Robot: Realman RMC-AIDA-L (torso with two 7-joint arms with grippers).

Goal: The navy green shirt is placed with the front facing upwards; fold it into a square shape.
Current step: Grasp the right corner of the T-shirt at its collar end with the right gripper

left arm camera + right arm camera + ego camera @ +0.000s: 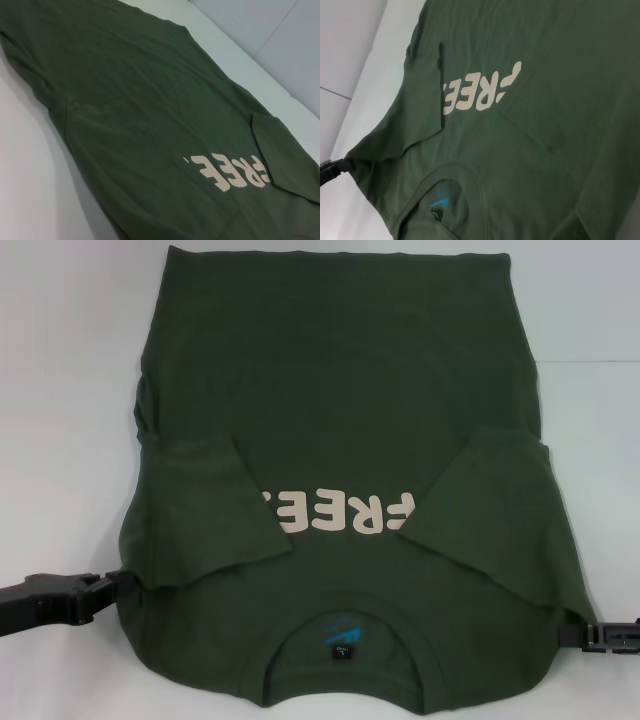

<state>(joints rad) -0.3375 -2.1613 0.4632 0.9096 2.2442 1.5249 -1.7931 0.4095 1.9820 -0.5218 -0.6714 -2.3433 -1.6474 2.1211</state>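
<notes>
White table (60, 390), plain, matte surface, visible on both sides of the work area in the head view and along the far edge. In the left wrist view the same white top (30, 165) shows a thin straight seam line crossing it, with a paler panel (265, 30) lying beyond a raised or stepped edge; whether that panel is a wall or another surface cannot be told. Right wrist view shows white top (365, 100) again, and a pale grey panel (345, 40) bearing a faint seam.
</notes>
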